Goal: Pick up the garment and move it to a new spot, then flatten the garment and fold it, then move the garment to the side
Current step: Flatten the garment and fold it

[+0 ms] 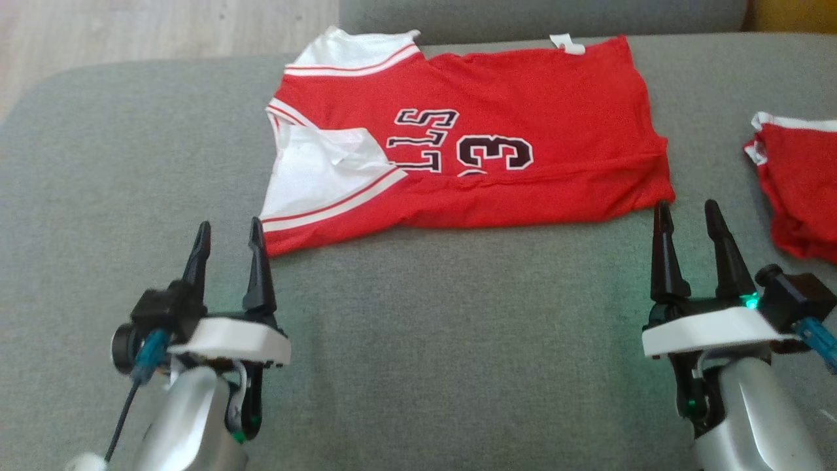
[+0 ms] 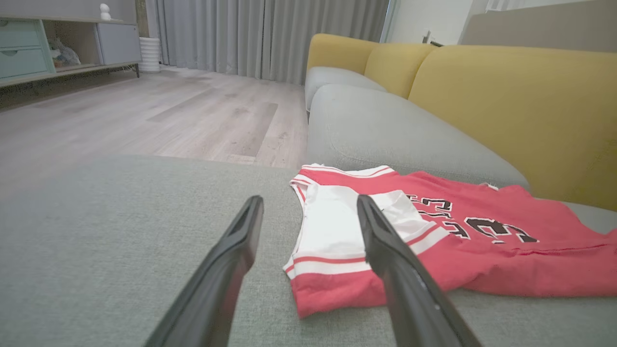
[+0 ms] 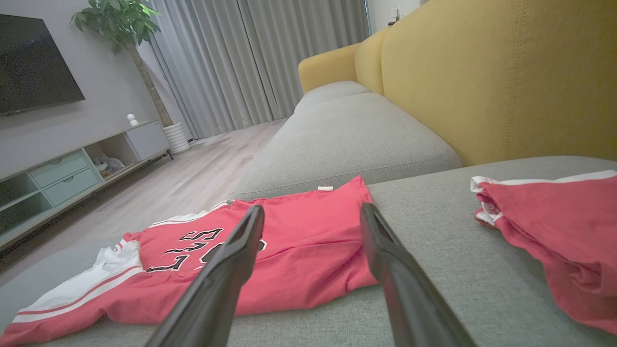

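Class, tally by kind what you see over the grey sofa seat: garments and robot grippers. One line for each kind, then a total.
Red garments: 2 (numbered jersey, second red garment)
Grippers: 2 (left gripper, right gripper), both open
Total: 4

Smooth cloth jersey (image 1: 523, 131) on matt woven sofa cushion (image 1: 418, 314)

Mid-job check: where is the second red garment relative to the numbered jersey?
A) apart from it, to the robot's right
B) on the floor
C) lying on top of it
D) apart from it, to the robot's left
A: the second red garment lies on the grey cushion to the right of the jersey, with bare cushion between them.
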